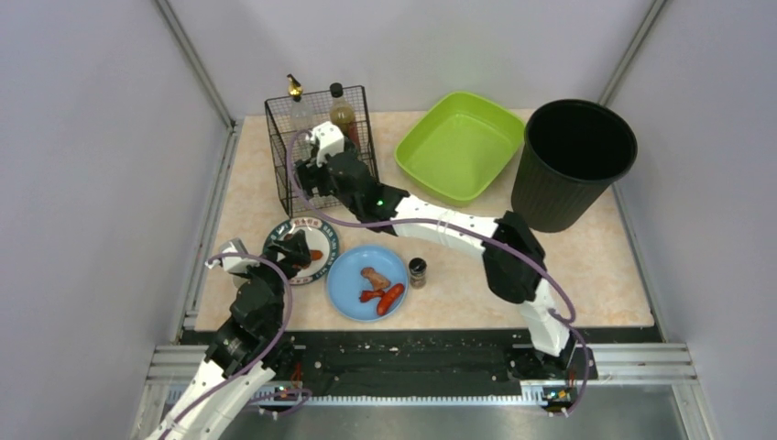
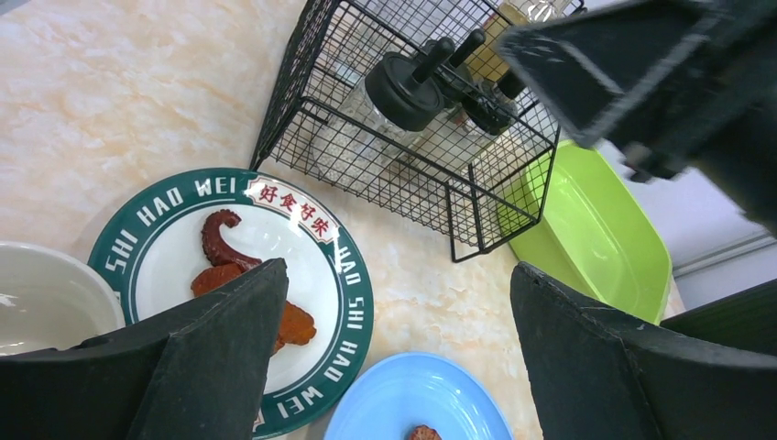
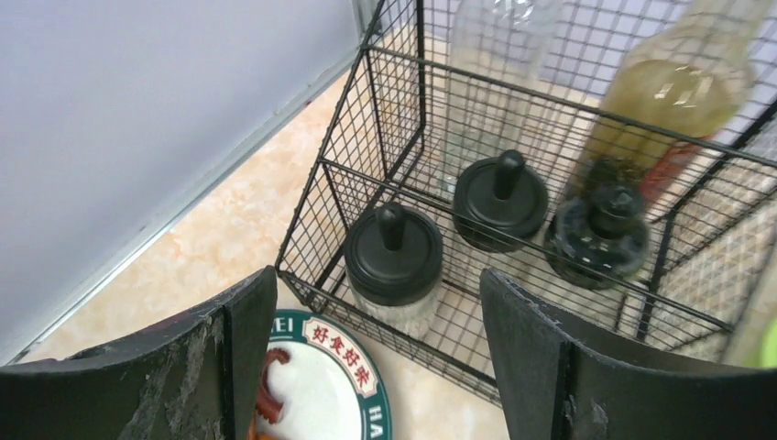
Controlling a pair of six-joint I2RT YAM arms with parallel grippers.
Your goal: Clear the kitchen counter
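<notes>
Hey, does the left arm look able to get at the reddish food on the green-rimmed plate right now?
Probably yes. The left gripper hangs over the green-rimmed plate with its jaws open. The reddish food lies partly beneath it, and nothing sits between them.

Bright, even light; soft shadows on the kitchen counter [image 1: 586, 266]; wide-angle wrist views.

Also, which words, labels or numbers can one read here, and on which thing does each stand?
"SHI HAO WEI": white letters on the green rim of the plate, repeated round it.
"好食好味": red characters on the white banner on the same rim.
The red label on the bottle in the wire rack: too blurred to read.
Nothing else is legible.
</notes>
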